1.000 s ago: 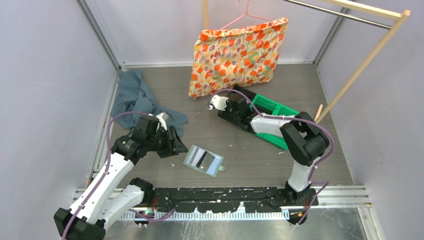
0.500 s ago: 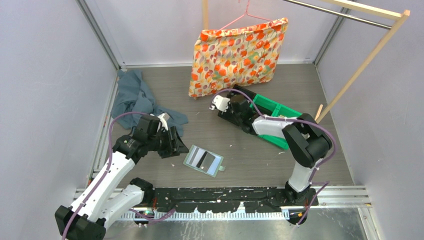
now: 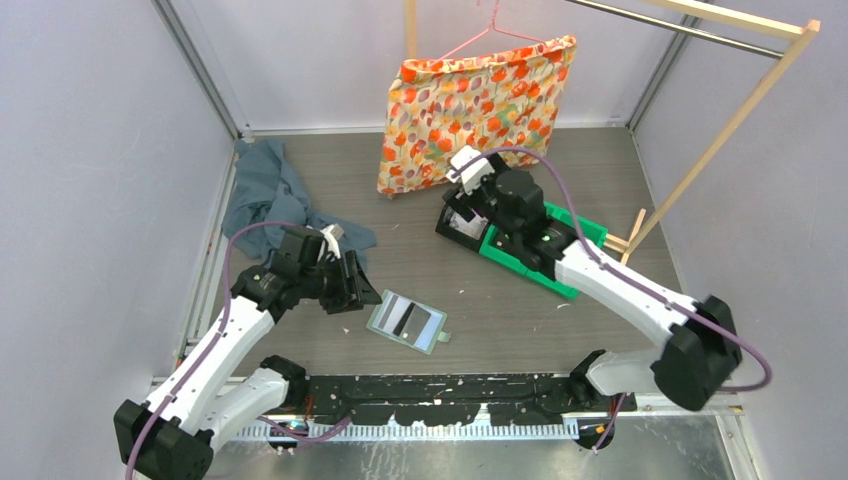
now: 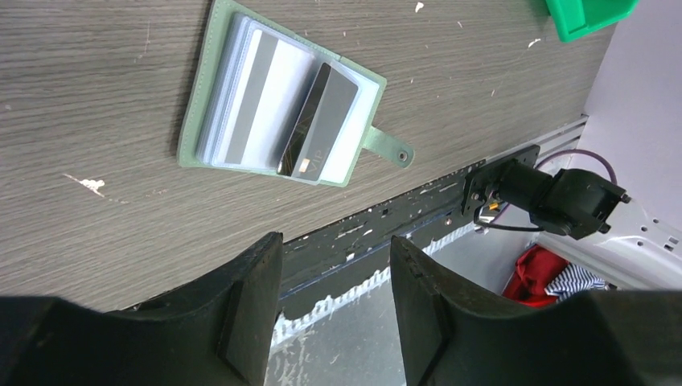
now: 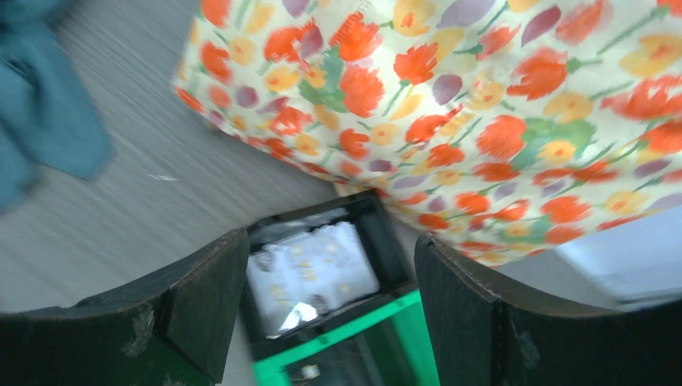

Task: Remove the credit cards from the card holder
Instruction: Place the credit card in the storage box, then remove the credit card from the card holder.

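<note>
The card holder (image 3: 404, 322) lies open on the wood floor near the front rail. It is pale sage green (image 4: 203, 88) with a snap tab. In its clear pockets sit a grey striped credit card (image 4: 256, 96) and a dark one (image 4: 319, 121), tilted across it. My left gripper (image 3: 352, 285) hangs open just left of the holder, empty (image 4: 336, 241). My right gripper (image 3: 463, 205) is open and empty (image 5: 330, 241) above a black bin (image 5: 386, 241). Whitish cards (image 5: 310, 273), blurred, lie inside that bin.
Bright green bins (image 3: 545, 240) adjoin the black bin on the right. A floral cushion cover (image 3: 475, 105) hangs on a hanger at the back, close above the right gripper. A blue-grey cloth (image 3: 268, 195) lies back left. A wooden rack (image 3: 725, 120) stands at the right.
The right gripper went from shut to open and rose over the black bin, its arm swinging out to the right. The left arm and the holder stayed put.
</note>
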`<state>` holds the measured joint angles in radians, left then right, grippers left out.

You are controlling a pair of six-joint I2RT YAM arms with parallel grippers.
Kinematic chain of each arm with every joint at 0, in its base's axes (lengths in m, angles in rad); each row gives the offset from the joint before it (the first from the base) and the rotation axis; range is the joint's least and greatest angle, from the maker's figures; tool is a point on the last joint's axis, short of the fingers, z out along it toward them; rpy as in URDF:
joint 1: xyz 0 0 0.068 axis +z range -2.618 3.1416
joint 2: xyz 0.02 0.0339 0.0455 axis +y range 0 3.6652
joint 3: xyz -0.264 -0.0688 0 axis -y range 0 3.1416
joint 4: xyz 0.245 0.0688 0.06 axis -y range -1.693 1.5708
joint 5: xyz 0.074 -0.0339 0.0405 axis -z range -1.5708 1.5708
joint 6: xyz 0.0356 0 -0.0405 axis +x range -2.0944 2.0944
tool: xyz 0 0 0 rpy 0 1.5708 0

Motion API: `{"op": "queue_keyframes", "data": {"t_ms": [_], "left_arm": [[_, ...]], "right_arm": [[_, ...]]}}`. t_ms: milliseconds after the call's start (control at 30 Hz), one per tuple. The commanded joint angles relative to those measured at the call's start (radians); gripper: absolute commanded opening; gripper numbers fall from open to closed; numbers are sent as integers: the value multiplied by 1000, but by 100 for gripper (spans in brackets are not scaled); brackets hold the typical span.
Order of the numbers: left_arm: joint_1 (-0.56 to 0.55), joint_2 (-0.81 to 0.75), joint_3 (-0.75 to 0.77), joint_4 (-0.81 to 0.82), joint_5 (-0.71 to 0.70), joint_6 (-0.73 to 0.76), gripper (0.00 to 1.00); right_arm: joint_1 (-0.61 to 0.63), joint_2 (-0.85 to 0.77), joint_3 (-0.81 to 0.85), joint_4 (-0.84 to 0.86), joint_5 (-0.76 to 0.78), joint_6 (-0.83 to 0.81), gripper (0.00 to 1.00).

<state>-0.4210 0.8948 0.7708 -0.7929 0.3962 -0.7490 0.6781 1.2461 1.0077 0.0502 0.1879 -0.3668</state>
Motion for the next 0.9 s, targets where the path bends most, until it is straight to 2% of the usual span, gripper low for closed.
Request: {"op": "queue_keyframes", "data": {"t_ms": [0, 100, 167, 233, 300, 400, 500, 600, 867], "left_arm": [[-1, 32, -17, 70, 56, 28, 53], [-11, 54, -27, 90, 68, 33, 53], [-18, 71, -33, 105, 70, 40, 54], [-24, 87, -41, 121, 80, 47, 55], [-32, 114, -46, 134, 77, 49, 55], [-47, 148, -50, 156, 54, 52, 55], [-61, 177, -51, 164, 34, 51, 55], [-72, 205, -54, 177, 18, 46, 54], [-102, 268, -52, 234, 9, 41, 53]], "right_arm": [[21, -157, -106, -64, -45, 553, 80], [60, -280, -247, -16, -2, 790, 80], [71, -337, -322, -39, 55, 1082, 82], [73, -336, -369, -89, -37, 1207, 80], [119, -283, -427, -26, -92, 1294, 75], [289, -213, -514, 127, 29, 1391, 71], [379, -128, -551, 260, 91, 1466, 67], [418, -49, -560, 350, 121, 1523, 60], [430, 141, -505, 367, 165, 1587, 39]]}}
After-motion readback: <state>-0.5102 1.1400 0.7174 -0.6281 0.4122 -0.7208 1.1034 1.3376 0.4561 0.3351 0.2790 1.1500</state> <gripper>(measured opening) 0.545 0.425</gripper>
